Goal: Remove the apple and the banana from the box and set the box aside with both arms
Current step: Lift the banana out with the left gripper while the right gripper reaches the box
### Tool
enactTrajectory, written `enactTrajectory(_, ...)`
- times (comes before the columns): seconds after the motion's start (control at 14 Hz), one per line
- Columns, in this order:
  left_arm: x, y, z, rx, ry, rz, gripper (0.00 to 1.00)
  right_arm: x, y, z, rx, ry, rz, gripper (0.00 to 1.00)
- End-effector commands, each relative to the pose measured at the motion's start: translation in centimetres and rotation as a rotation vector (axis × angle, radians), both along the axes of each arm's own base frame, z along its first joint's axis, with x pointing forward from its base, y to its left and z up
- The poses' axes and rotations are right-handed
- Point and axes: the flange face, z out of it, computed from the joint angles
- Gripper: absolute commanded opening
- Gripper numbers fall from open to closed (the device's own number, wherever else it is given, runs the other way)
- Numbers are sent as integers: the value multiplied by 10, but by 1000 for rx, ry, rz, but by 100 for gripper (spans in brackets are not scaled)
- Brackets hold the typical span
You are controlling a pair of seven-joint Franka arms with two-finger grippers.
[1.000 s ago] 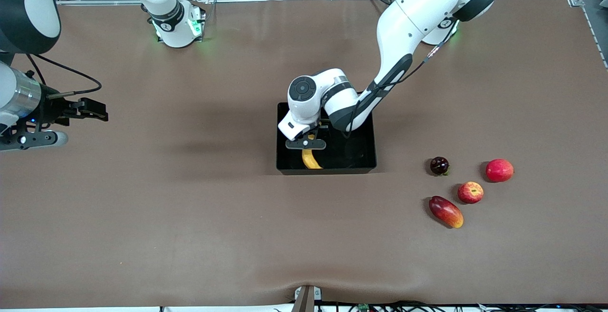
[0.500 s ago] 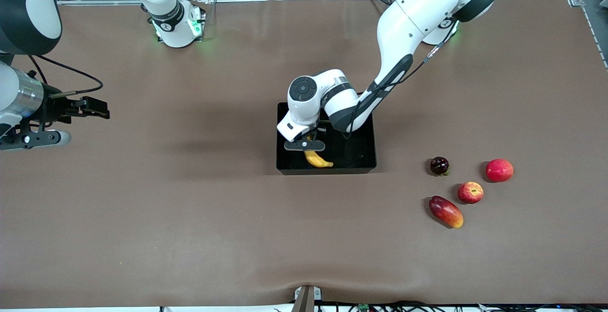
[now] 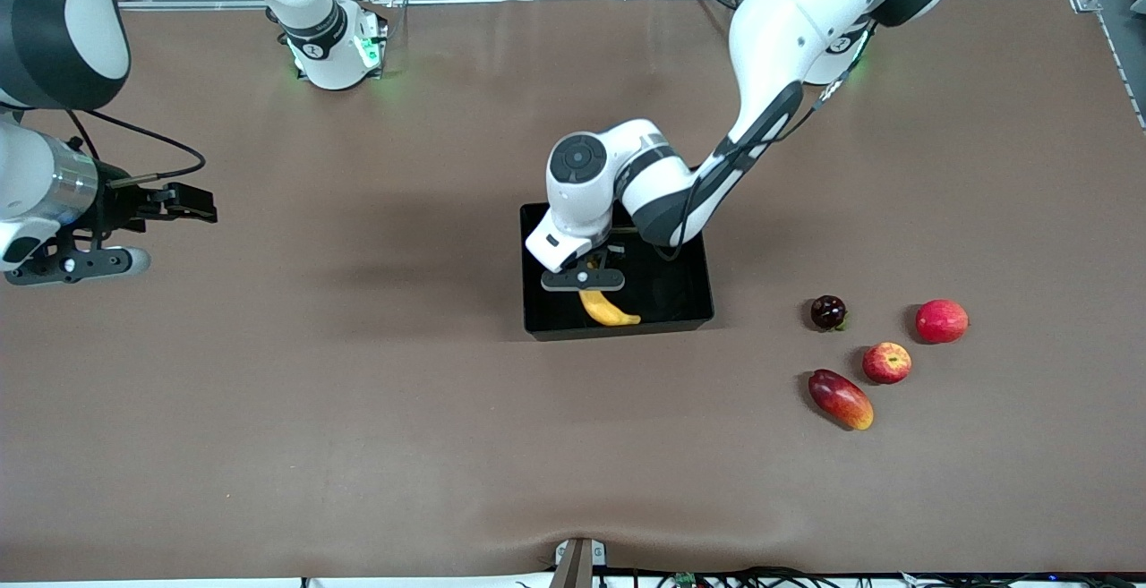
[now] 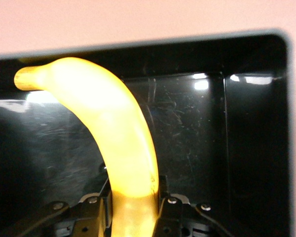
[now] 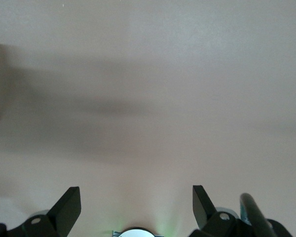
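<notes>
My left gripper (image 3: 586, 276) is down inside the black box (image 3: 707, 288) in the middle of the table and is shut on the yellow banana (image 3: 611, 311). In the left wrist view the banana (image 4: 118, 123) runs out from between my fingers (image 4: 165, 202), and its free end curves toward the box's wall (image 4: 256, 123). The red apple with yellowish patches (image 3: 887, 362) lies on the table toward the left arm's end, nearer to the front camera than the box. My right gripper (image 3: 183, 203) waits open and empty over bare table at the right arm's end; the right wrist view (image 5: 135, 197) shows nothing between its fingers.
Beside the apple lie a red-orange mango (image 3: 840, 398), a dark purple round fruit (image 3: 828, 311) and another round red fruit (image 3: 942, 320). The brown table (image 3: 358, 409) spreads wide round the box.
The banana's free end has swung from pointing toward the front camera to pointing toward the left arm's end. My left gripper has shifted slightly with it. The right gripper has drifted a little toward the middle.
</notes>
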Motion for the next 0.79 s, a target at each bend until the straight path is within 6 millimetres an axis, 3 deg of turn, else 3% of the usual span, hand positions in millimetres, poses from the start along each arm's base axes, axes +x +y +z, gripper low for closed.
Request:
enactTrajectory(0.0, 3, 17, 63, -10, 6, -10, 0, -4, 19, 0, 38, 23, -30, 100)
enactTrajectory(0.14, 19, 45, 102, -23, 30, -37, 0, -9, 50, -2, 91, 49, -69, 100)
enactTrajectory(0.36, 50, 114, 143, 32, 68, -136, 0, -15, 121, -12, 75, 33, -81, 100)
enactTrajectory(0.5, 74, 166, 152, 70, 104, -192, 0, -21, 173, -34, 66, -13, -105, 100)
enactTrajectory(0.71, 107, 245, 154, 96, 152, -278, 0, -32, 255, -89, 27, -44, -210, 100)
